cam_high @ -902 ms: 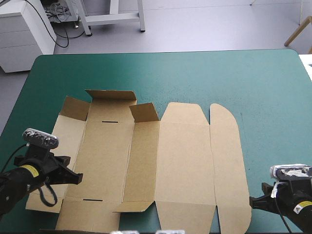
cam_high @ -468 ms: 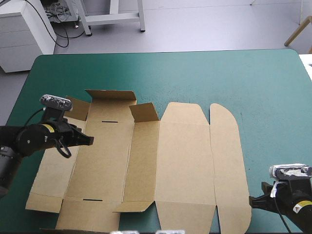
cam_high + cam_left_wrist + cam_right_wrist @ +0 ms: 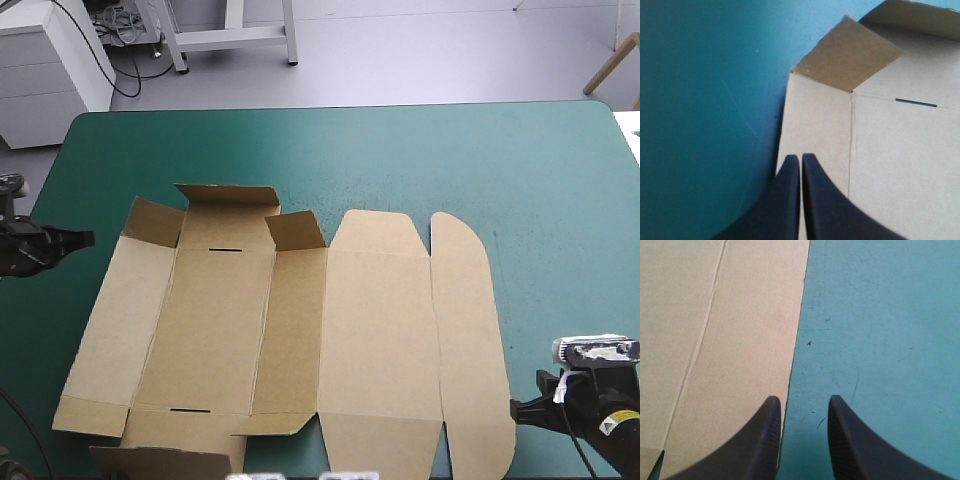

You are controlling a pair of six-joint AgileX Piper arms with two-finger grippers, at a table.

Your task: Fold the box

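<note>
The left gripper (image 3: 800,157), fingers together, aims at the flat box (image 3: 380,330); the right gripper (image 3: 804,399), fingers apart, straddles its right edge, likely to grasp it.

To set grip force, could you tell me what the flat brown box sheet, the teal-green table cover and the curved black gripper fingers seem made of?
Flat brown box sheet: matte cardboard, judging by pressed creases and cut slots. Teal-green table cover: a smooth mat, perhaps vinyl or rubber, with fine scratches. Right gripper, curved black fingers: dull moulded plastic or rubber; I cannot tell which.
</note>
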